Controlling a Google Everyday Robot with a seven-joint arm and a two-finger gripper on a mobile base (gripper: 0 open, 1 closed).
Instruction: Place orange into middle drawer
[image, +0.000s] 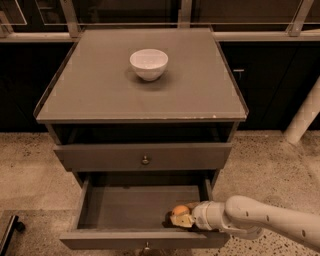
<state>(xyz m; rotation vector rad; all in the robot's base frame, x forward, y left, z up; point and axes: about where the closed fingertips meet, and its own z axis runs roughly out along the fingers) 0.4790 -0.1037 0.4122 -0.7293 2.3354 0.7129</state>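
Note:
The orange (180, 210) is a small round fruit low inside the open middle drawer (137, 239), near its front right. My gripper (181, 218) reaches in from the right at the end of a white arm (260, 220) and is opening around the orange. The drawer is pulled out below the shut grey drawer (145, 156) with its round knob.
A white bowl (148, 63) stands on the cabinet top (100, 95). A white post (305, 115) leans at the right. Speckled floor (30, 175) surrounds the cabinet. A dark object (9, 232) sits at the lower left.

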